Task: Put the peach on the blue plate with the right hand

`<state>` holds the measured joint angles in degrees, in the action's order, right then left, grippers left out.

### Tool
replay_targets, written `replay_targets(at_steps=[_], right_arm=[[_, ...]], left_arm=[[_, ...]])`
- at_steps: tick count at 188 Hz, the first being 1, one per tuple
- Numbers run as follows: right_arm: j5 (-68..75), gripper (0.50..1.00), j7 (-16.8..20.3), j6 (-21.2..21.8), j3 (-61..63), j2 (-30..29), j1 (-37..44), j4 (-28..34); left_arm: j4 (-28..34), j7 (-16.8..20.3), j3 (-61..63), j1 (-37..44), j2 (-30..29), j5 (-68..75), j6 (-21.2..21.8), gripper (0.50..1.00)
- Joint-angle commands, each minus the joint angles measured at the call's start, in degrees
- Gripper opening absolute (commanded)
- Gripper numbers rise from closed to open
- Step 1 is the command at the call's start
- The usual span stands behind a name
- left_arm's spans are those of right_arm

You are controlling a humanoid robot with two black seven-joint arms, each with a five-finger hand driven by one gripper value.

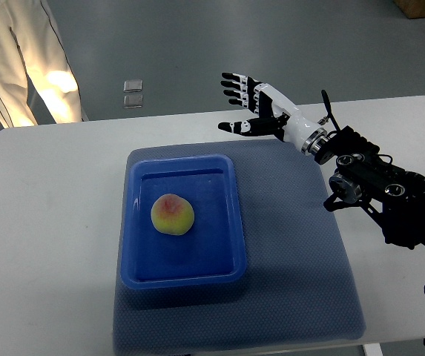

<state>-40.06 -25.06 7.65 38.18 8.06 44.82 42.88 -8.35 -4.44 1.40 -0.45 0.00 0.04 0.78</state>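
The peach is sitting inside the blue plate, a rectangular tray-like dish with raised walls, a little toward its left and far side, resting on the dish floor and touching none of the walls. Nothing is holding or touching it. The blue plate is lying on a dark blue mat, toward the mat's left edge, and the mat is covering the middle of the white table, running down to the table's near edge.

The right hand is hovering well apart from the peach, out past the far edge of the mat and near the table's far edge. Its fingers are spread wide, the thumb standing off to one side, and it is gripping nothing. Its arm is reaching in from the right edge across the table's far right corner. The left hand is not showing anywhere.

Beyond the table's far left corner a person's light trouser legs are standing on the grey floor.

Judging from how things are lying, the placement itself looks done: the peach is already on the plate and the hand is empty. What is left, if anything, is only for the arm to be drawing clear of the work area.
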Motion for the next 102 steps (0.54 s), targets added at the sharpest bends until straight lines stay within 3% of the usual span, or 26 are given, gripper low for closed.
replay_targets(at_steps=[1,41,102], right_arm=[[4.73,0.928,0.01,-1.49,0.05,-0.33,-0.34,-1.92],[21.95,0.93,-0.69,-8.87,0.14,-0.33,-2.89,-4.03],[23.45,0.928,-0.78,-9.4,4.35,-1.55,-6.41,-5.09]], left_arm=[[0.0,-0.04,0.0,0.01,0.0,-0.04,0.01,1.0],[0.0,0.04,0.0,0.01,0.0,-0.04,0.01,1.0],[0.0,0.04,0.0,0.1,0.0,-0.04,0.01,1.0]])
